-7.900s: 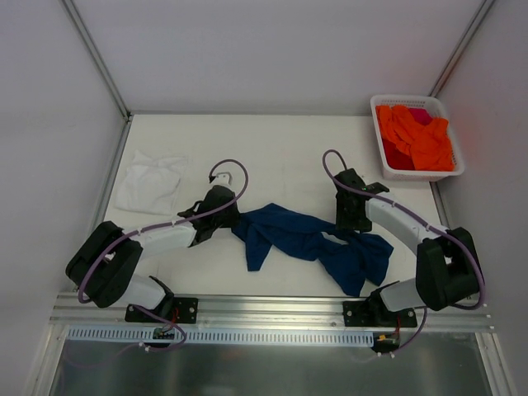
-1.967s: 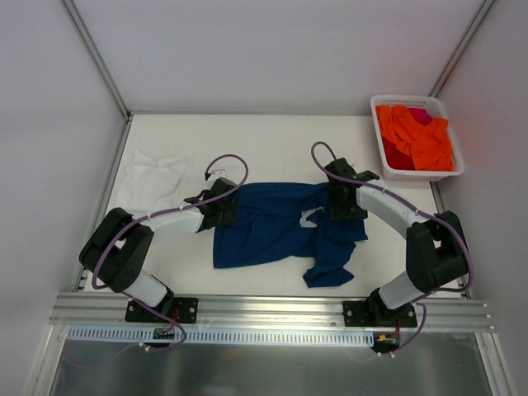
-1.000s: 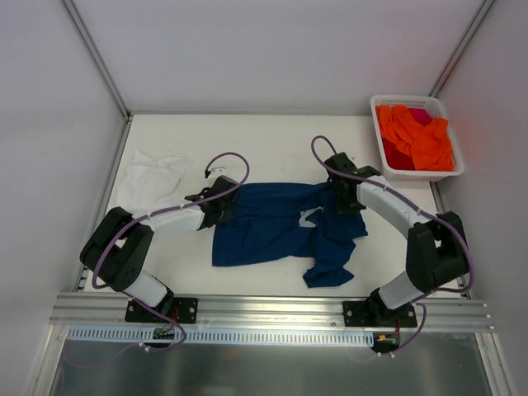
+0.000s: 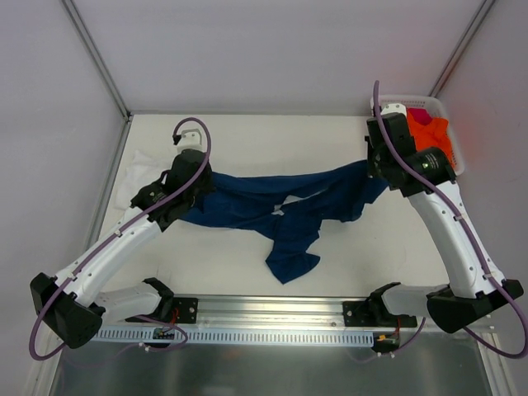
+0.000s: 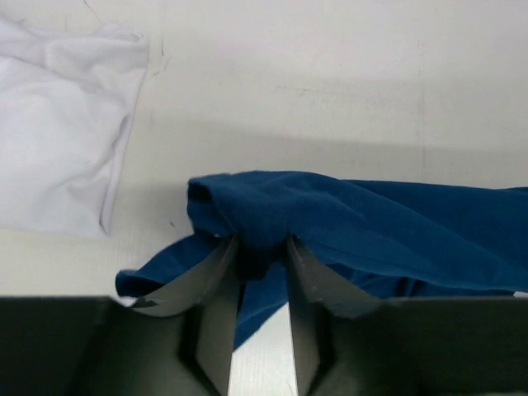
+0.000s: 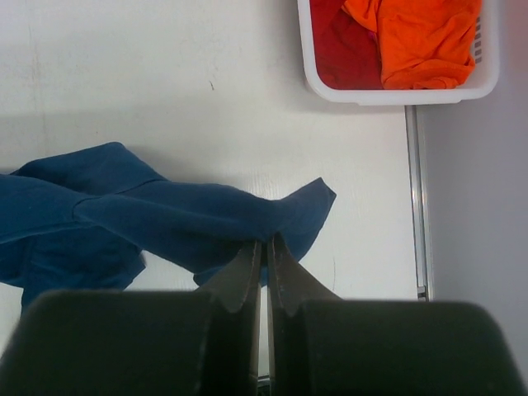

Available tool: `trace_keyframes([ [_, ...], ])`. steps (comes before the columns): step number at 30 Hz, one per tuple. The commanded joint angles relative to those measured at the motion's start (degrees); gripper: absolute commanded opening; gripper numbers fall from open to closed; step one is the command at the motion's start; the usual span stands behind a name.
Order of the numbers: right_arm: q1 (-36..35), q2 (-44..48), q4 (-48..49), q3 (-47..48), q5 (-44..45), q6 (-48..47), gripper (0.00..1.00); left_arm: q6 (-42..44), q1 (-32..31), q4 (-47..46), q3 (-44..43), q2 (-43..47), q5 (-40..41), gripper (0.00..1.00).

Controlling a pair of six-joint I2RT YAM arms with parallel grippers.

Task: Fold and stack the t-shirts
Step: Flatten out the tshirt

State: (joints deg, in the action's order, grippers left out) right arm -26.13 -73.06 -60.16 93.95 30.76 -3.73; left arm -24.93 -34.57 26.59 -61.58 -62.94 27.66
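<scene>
The navy blue t-shirt hangs stretched between both grippers above the table, and a loose part sags toward the front. My left gripper grips its left end. In the left wrist view the jaws stand a little apart with a bunch of navy cloth pinched between them. My right gripper holds the right end. The right wrist view shows its fingers nearly together on a thin fold of the shirt. The white t-shirt lies folded at the left edge.
A white basket with orange clothes stands at the back right corner, close behind the right gripper; the right wrist view shows its rim. Enclosure walls border the table on the left, right and back.
Both arms have risen and swung apart toward the back. The navy shirt, flat on the table a second ago, is now lifted and pulled into a long band between them.
</scene>
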Motion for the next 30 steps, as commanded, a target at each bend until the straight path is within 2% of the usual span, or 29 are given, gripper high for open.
trace_keyframes([
  [1,-0.15,0.46,-0.92,0.01,0.35,-0.76,0.01,-0.29,-0.41,0.92,1.02,0.45,1.61,0.3],
  [3,-0.24,0.46,-0.22,-1.05,0.09,-0.58,0.0,-1.09,-0.41,0.83,1.73,0.1,1.61,0.34],
  [5,-0.24,0.55,0.22,-2.19,0.0,-0.32,0.0,-1.79,-0.5,0.92,2.17,-0.52,1.52,0.44],
  [6,-0.24,0.55,0.31,-2.37,-0.09,-0.23,0.01,-2.14,-0.41,0.92,2.43,-0.69,1.52,0.46],
  [14,-0.32,0.81,1.62,-5.79,-1.49,0.56,0.01,-4.25,-0.41,0.57,5.33,-2.36,0.74,0.4],
  [19,-0.5,1.34,3.56,-10.1,-2.29,1.44,0.01,-9.24,-0.59,0.04,9.45,-5.0,-7.86,0.31],
  [21,-0.68,1.51,4.35,-11.86,-2.81,1.88,0.01,-9.96,-1.38,-3.18,11.65,-6.31,-10.33,0.32],
  [24,-1.11,1.6,4.88,-13.09,-3.17,2.41,0.01,-11.46,-1.47,-9.69,18.58,-7.81,-14.82,0.41],
  [30,-1.47,1.78,5.14,-13.88,-3.25,2.58,0.01,-13.04,-1.47,-13.4,22.2,-10.28,-17.37,0.46],
])
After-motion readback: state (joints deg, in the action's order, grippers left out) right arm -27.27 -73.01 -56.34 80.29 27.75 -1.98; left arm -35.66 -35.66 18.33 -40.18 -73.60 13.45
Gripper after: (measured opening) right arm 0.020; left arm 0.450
